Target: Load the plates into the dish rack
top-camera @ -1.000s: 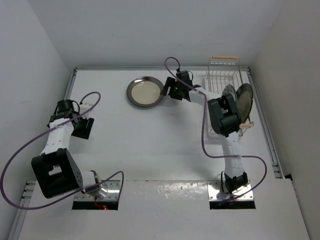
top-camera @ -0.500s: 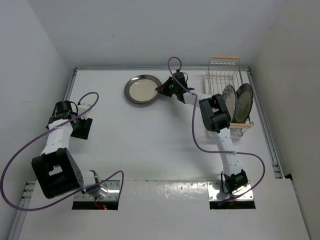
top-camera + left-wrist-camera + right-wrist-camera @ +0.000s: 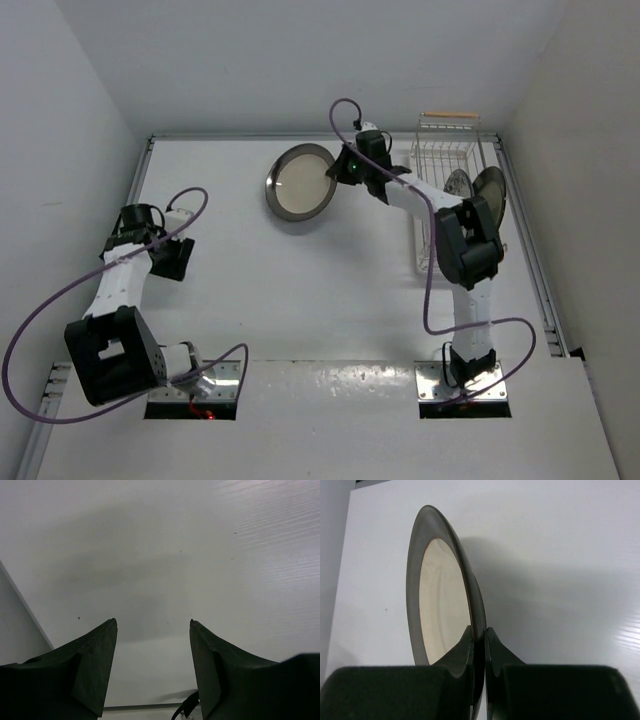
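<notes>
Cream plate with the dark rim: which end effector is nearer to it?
Right. The right end effector is shut on the right edge of the round cream dark-rimmed plate; the left end effector hangs open, far off to its left.

Robotics laboratory test cell: a white table [image 3: 300, 300] stands boxed in by plain white walls [image 3: 70, 110] on three sides, with a metal rail [image 3: 537, 270] running along its right edge. Two white-and-black robot arms, the left arm [image 3: 125, 275] and the right arm [image 3: 470, 255], are bolted to steel base plates [image 3: 495, 385] at the near edge. Each trails a looping purple cable [image 3: 332, 115], and a camera looks down from above and behind them. Kitchenware supplies the only domestic note: a white wire dish rack [image 3: 447, 150] at the far right corner and a dark-rimmed plate [image 3: 298, 182] beside it.
</notes>
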Robot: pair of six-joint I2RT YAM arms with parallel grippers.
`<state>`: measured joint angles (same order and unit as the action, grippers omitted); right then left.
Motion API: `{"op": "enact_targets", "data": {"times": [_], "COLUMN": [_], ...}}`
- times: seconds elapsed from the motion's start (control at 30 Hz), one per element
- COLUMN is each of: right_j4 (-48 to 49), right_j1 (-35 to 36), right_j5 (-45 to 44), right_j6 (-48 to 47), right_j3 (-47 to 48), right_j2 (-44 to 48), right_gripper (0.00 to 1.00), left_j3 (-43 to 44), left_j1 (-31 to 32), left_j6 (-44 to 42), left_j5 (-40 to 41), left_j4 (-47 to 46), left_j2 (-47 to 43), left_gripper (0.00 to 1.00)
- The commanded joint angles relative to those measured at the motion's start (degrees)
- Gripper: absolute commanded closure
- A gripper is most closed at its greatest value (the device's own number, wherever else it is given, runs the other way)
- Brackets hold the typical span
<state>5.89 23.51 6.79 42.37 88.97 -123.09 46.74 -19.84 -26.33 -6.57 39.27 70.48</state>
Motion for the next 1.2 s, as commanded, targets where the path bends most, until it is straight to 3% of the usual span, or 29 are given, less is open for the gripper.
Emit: {"op": "enact_targets", "data": {"times": [0.0, 0.27, 0.37, 0.47, 0.5, 0.67, 0.97, 1.17], "right_j4": [6.1, 2.8, -5.5, -14.0, -14.8, -15.3, -12.0, -9.1], "right_j1": [0.7, -1.0, -2.7, -3.0, -3.7, -4.0, -4.0, -4.1], "right_j5": [-1.1, -9.4, -14.1, -22.5, -28.9, -41.7, -46.1, -51.3], "right_j6": [-8.2, -19.1, -25.3, -32.7, -35.2, -44.0, -48.5, -50.9], "right_j3": [-0.5, -6.7, -4.1, -1.6, -2.0, -9.3, -18.6, -19.8], "right_j2": [13.0, 33.9, 39.8, 46.9, 48.1, 57.1, 60.4, 60.2], "right_gripper": [1.0, 1.0, 1.0, 1.0, 1.0, 1.0, 1.0, 1.0], "left_j3": [0.2, 7.0, 10.1, 10.7, 10.7, 10.1, 10.1, 10.1], "left_j1": [3.2, 7.7, 7.7, 8.3, 8.3, 9.4, 10.4, 10.4], "left_j6": [-0.8, 0.2, 2.0, 2.0, 2.0, 2.0, 2.0, 2.0], "left_j5": [-0.7, -4.1, -6.3, -6.9, -6.9, -7.9, -8.5, -8.5], "left_j4": [-1.4, -3.6, -3.6, -3.6, -3.6, -3.6, -3.6, -3.6], "left_j2": [-1.7, 2.0, 4.1, 4.8, 4.8, 3.2, 3.2, 2.6], "left_gripper": [0.36, 0.36, 0.38, 0.38, 0.38, 0.38, 0.38, 0.38]}}
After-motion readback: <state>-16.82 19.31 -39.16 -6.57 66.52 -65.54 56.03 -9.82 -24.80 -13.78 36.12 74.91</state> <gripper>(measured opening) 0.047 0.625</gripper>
